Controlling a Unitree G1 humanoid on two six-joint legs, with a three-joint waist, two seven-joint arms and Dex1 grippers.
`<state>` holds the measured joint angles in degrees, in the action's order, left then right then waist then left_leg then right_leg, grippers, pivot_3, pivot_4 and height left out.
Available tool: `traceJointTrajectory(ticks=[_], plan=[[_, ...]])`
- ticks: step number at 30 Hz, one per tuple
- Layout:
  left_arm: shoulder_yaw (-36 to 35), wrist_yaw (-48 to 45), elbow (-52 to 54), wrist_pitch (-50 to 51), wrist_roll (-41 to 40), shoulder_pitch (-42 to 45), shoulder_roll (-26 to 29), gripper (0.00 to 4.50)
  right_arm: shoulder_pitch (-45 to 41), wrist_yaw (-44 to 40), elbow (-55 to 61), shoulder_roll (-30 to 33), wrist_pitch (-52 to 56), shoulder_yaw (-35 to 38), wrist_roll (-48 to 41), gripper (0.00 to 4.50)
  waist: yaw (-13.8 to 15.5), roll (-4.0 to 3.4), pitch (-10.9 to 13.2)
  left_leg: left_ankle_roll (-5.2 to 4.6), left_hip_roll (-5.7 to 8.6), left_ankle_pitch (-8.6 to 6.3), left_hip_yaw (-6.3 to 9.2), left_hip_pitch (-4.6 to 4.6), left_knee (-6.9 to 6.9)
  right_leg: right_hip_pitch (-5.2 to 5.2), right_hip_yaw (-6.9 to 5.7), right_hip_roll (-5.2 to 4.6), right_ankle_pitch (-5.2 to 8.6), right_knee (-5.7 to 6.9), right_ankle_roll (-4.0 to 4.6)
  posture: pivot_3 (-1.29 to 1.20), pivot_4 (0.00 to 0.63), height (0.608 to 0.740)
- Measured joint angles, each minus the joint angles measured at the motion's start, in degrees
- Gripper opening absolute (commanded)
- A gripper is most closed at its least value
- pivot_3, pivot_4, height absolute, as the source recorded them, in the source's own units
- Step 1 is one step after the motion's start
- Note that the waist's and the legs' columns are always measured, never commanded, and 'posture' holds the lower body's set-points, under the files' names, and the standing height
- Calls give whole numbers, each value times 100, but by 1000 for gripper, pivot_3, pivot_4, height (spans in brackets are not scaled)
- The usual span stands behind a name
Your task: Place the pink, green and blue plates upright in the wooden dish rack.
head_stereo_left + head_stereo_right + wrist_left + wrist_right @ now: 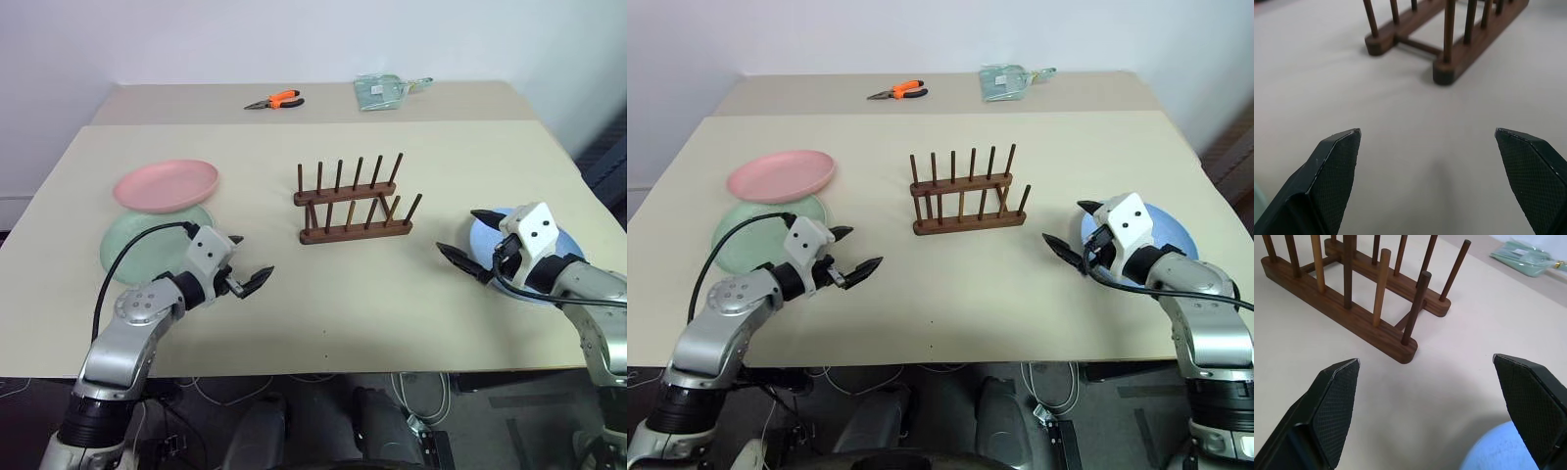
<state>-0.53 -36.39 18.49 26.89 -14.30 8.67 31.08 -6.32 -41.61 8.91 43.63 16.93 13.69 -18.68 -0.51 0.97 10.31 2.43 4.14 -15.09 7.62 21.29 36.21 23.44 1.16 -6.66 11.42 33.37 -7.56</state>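
Wooden dish rack [354, 202] unlabelled, between wide-open, empty left hand [247, 265] and right hand [467, 241].

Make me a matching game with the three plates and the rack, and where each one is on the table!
Things:
1. pink plate
2. green plate
3. blue plate
4. wooden dish rack

Places:
A. lying flat under the right gripper
B. standing empty in the middle of the table
C. resting on the far edge of another plate
D. lying flat beside the left gripper, partly under another plate

Pairs: 1-C, 2-D, 3-A, 4-B
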Motion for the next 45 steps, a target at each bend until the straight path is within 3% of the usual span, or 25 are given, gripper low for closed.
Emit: traceJointTrajectory(ticks=[11,18,23,26,32,36,43,45], plan=[[361,-278,-675,-56,14,606,-175,4500,-60,58,76,-111,88,-190,129,4459,-4,-1,0,0,1,0,0,-1,-1,0,-1,1,-6,0,-10,0,150,740],[1210,-1064,-3333,-1180,567,2026,-638,4500,106,396,747,-517,154,-571,276,4459,67,1,-1,0,7,0,1,5,4,1,-3,0,-8,-5,-13,0,150,740],[1379,-1403,-5169,-2027,838,3102,-1239,4500,491,761,1354,-700,317,-565,333,4459,150,2,-4,-1,8,0,5,6,7,-1,-6,0,-8,-3,-16,0,150,740],[1379,-1458,-6015,-2456,968,3536,-1633,3627,840,920,1536,-721,368,-528,428,4500,145,5,-6,-2,12,-1,4,6,9,-6,-7,-4,-7,-8,-19,0,150,740],[1280,-1496,-6639,-3009,1092,3725,-1998,804,1110,1098,1849,-721,457,-312,446,4500,120,4,-12,-2,9,-1,4,-1,7,-7,-7,-3,5,-2,-42,0,150,740],[1320,-1766,-6464,-3238,1154,3552,-1962,777,1220,1076,1859,-690,473,-225,444,4500,121,3,-14,-3,9,-1,4,0,6,-7,-6,-3,5,-2,-41,0,150,740],[1702,-3127,-4904,-3208,1101,2719,-1277,777,1701,627,1874,-219,528,367,374,4500,119,2,-14,-3,6,-1,4,-1,2,-6,-6,-2,-5,-1,-23,0,150,740],[1739,-3355,-4631,-3091,1071,2610,-1075,1852,1857,490,1849,-184,516,483,374,4500,114,3,-14,-3,4,-1,3,-1,5,-6,-5,-1,-5,0,-22,0,150,740]])
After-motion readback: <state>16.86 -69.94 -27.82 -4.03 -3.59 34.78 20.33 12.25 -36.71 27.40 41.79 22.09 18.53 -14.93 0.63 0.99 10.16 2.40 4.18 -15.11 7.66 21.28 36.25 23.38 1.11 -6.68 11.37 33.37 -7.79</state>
